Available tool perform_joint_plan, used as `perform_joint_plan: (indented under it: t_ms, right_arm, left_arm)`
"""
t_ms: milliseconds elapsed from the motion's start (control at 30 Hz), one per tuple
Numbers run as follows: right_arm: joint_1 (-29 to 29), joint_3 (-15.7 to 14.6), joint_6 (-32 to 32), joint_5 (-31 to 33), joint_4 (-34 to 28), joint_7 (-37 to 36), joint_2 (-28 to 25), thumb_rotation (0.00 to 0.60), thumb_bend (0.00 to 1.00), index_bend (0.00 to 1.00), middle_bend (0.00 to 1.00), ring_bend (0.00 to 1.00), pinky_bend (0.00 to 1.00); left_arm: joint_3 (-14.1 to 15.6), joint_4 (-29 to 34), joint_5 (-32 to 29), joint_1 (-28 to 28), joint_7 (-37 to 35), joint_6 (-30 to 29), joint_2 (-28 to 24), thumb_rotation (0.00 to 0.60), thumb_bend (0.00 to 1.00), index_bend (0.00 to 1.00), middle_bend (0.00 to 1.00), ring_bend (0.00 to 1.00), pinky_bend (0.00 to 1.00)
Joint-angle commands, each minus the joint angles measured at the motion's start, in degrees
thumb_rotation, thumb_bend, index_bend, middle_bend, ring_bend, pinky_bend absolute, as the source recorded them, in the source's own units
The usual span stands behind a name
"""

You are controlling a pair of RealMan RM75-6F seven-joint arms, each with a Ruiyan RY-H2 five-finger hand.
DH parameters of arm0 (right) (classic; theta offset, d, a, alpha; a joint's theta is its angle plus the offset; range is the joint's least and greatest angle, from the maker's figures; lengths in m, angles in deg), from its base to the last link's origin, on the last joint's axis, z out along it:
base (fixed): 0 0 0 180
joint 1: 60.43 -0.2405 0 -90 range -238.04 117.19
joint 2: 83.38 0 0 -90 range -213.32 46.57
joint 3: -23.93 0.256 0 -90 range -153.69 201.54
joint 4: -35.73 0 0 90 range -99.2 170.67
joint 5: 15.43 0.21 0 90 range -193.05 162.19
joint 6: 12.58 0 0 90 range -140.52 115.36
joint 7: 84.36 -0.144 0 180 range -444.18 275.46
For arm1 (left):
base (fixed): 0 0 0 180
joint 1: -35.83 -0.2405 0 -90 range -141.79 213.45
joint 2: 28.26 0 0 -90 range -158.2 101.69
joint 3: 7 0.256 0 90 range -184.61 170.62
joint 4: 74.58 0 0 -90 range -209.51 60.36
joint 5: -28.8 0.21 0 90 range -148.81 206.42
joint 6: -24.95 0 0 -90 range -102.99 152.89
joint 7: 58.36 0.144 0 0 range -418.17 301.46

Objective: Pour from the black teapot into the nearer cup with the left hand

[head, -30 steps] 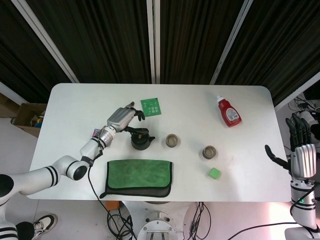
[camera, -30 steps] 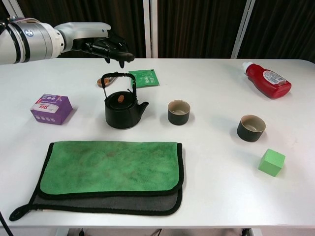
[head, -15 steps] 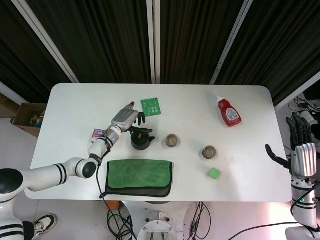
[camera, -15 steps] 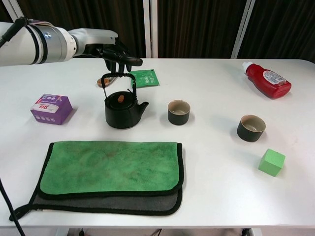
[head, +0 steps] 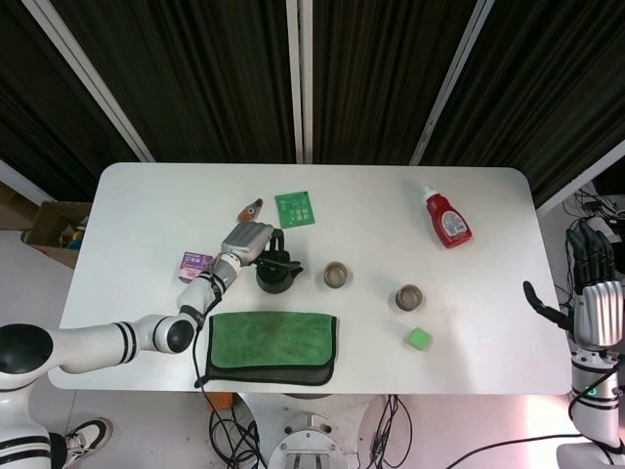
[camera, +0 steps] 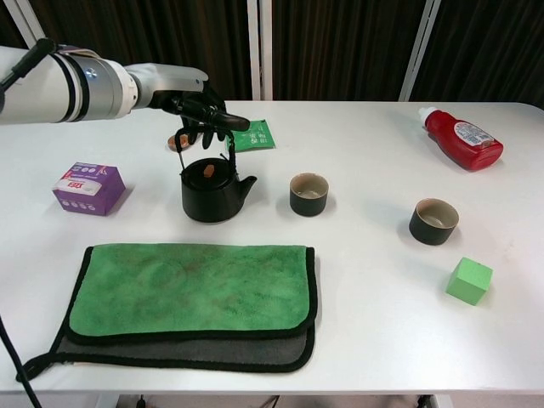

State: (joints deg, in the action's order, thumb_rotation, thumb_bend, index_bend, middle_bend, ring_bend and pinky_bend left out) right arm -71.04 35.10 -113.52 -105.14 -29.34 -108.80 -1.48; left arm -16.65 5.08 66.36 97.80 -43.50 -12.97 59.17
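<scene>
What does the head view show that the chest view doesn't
Only the head view shows the right hand, open beside the table's right edge, and a cardboard box on the floor. Both views show the cups' pale insides, as in the nearer cup. Both show the left hand at the black teapot handle.

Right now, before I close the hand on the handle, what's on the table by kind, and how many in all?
Teapot: 1
Cups: 2
Cloth: 1
Green block: 1
Red bottle: 1
Purple box: 1
Green packet: 1
Small brown item behind the teapot: 1
Total: 9
</scene>
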Motion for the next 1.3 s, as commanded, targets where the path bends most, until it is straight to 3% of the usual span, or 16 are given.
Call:
perform_joint_plan:
  t_ms: [33,900,1300]
  right_arm:
    - [0.1,0.0,0.0,0.1,0.0,-0.2,0.0,0.6,0.24,0.0,0.0,0.0,0.0]
    - [0.1,-0.1,0.3,0.0,-0.1,-0.2,0.0,0.6,0.24,0.0,0.0,0.0,0.0]
    - [0.1,-0.1,0.6,0.1,0.0,-0.3,0.1,0.6,0.24,0.0,0.0,0.0,0.0]
  left_arm:
    - [0.5,0.2,-0.4,0.4,0.3,0.8,-0.2,0.181,0.02,0.48,0.53,0.54,0.33]
    - [2.0,1.1,1.1,1.4,-1.5,2.8,-0.4,0.187,0.02,0.69,0.73,0.76,0.34]
    - [2.5,1.8,0.9,2.2,-2.5,4.2,-1.6,0.235,0.02,0.75,0.82,0.86,0.35]
